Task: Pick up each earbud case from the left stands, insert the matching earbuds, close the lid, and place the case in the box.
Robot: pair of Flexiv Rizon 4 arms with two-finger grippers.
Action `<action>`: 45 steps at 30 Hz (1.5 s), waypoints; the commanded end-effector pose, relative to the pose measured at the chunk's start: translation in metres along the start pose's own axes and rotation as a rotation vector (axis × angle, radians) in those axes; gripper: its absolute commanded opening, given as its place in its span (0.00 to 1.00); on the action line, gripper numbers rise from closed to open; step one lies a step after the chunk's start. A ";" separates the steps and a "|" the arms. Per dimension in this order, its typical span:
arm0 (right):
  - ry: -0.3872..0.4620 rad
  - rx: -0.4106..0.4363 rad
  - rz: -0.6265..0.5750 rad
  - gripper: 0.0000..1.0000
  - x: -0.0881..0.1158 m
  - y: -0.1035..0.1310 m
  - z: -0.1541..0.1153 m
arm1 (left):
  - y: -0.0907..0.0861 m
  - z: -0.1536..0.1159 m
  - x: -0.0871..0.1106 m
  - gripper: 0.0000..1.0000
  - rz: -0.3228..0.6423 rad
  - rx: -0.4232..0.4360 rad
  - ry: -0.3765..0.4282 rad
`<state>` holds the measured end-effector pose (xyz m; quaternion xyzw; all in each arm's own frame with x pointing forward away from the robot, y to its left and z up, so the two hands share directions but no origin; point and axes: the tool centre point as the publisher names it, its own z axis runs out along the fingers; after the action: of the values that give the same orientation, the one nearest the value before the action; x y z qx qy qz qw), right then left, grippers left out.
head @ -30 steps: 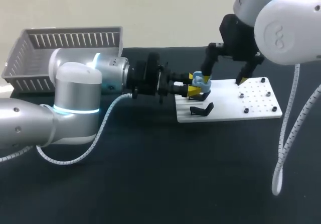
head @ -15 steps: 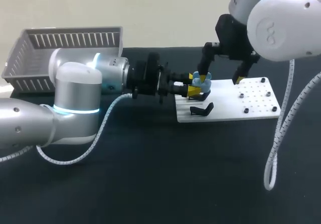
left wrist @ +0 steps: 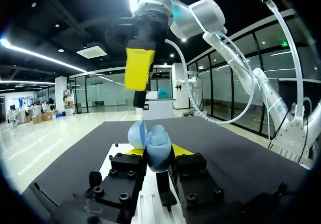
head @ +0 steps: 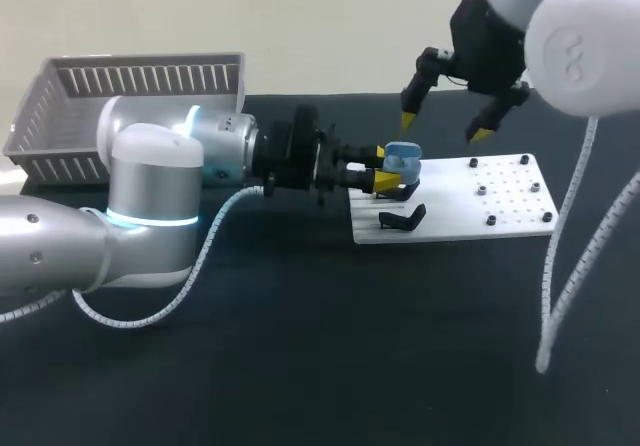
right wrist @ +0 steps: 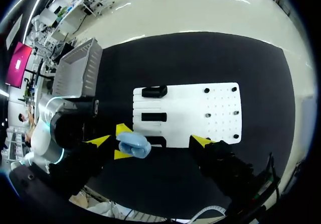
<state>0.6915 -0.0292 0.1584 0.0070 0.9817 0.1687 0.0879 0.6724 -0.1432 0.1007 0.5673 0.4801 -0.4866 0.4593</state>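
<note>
Blue earbud case, gripped from both sides by the level left gripper above the white board's left edge, could be knocked askew or squeezed out if pressed off-centre by the right gripper, which is poised above it, fingers spread and empty.

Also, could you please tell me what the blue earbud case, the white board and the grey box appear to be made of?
The earbud case looks like smooth light-blue plastic with a soft sheen. The white board seems matte plastic or painted sheet, flat with drilled holes. The box appears to be grey moulded plastic, given its slatted walls.
</note>
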 end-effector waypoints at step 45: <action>0.023 0.007 0.113 1.00 0.011 -0.016 0.037 | -0.001 0.000 0.001 0.00 0.004 -0.006 -0.003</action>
<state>0.6892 -0.0308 0.1172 0.0602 0.9813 0.1707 0.0656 0.6723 -0.1432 0.1007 0.5673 0.4801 -0.4866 0.4592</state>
